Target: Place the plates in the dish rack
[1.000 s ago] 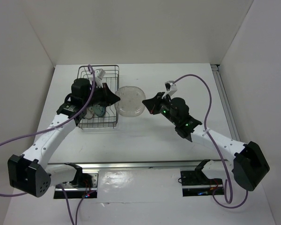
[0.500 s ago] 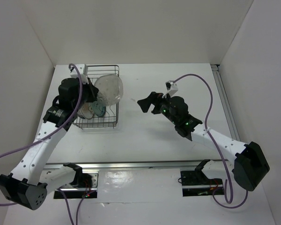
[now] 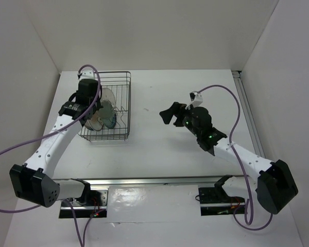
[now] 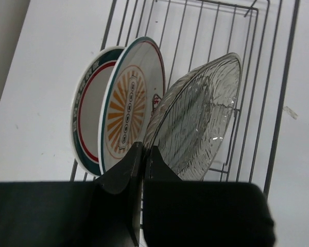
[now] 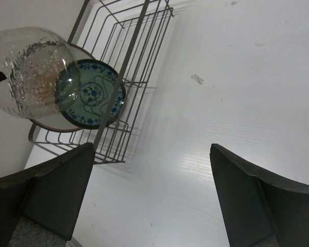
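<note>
The left jaws are pressed nearly together on the lower rim of the translucent grey-beige rounded-square plate (image 4: 201, 118). Their dark fingers (image 4: 118, 175) pinch its edge with only the plate's thickness between them. The right jaws are spread wide and grip nothing. Their two dark fingers (image 5: 56, 195) sit at opposite sides of the right wrist view, with bare white surface (image 3: 195, 87) between them.

The translucent plate is tilted over the wire floor of the rectangular dark metal wire dish rack (image 3: 121, 82), inside its raised sides. Its upper edge leans away from the other plates. Whether its lower edge rests on the wires I cannot tell, as the fingers hide it.

Just beside it stands the white plate with the orange sunburst centre (image 4: 131, 110), on edge. Close behind that one stands the white plate with the teal-and-red rim (image 4: 85, 123), also on edge. The patterned teal-blue plate (image 5: 92, 95) stands upright among the curved prongs towards the near end of the rack. In the right wrist view the translucent plate partly overlaps it.

From above, the left arm (image 3: 51, 149) reaches to the rack's left side. The right jaws hang over the surface, well apart from the rack to its right.
</note>
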